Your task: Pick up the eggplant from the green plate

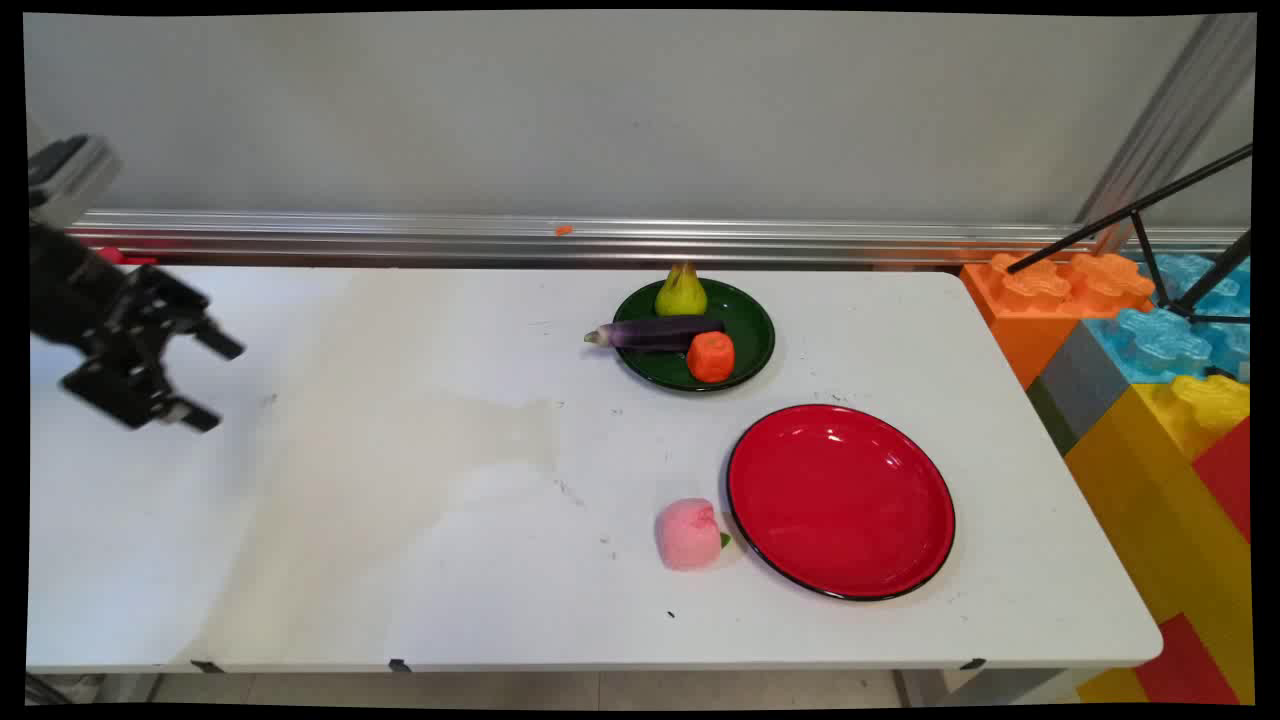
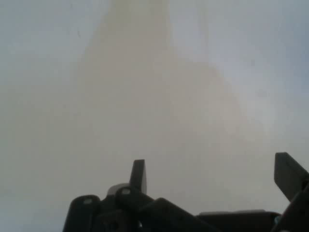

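Over the worktop's [image 1: 400, 520] bare left side the gripper [image 1: 215, 380] hangs wide and empty, well apart from the peach [image 1: 688, 534] beside the red plate [image 1: 840, 500], which could roll if nudged.

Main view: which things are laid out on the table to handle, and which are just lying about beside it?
Laid out: round green plate holding yellow pear, purple aubergine and orange fruit; empty red plate; pink peach.
Lying about: big coloured plastic blocks; black tripod.
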`<state>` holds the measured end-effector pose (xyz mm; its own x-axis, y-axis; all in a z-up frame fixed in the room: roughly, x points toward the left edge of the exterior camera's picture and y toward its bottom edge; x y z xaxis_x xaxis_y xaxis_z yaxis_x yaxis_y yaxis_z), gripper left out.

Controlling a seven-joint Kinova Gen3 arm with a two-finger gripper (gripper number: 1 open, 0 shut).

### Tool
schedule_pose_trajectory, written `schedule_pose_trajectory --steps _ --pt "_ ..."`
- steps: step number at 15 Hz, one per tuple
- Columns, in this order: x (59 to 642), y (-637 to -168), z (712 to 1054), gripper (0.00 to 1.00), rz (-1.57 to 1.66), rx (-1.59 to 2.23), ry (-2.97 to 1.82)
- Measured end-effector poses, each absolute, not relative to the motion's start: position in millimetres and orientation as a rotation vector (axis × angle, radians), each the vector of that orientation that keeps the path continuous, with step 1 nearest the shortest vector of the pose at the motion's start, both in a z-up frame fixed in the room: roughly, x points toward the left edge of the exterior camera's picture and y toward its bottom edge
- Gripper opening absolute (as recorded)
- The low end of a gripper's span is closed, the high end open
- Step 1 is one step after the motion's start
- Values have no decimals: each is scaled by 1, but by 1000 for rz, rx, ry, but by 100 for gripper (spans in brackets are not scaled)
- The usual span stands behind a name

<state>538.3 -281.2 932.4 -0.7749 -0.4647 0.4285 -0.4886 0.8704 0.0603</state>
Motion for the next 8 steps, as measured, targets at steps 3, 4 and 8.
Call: schedule_pose_trajectory --steps 3,4,8 --pt "520 -306 938 100 126 669 -2552" --pt "513 -316 939 100 144 662 -2535" --pt "492 -356 938 100 204 651 -2480"
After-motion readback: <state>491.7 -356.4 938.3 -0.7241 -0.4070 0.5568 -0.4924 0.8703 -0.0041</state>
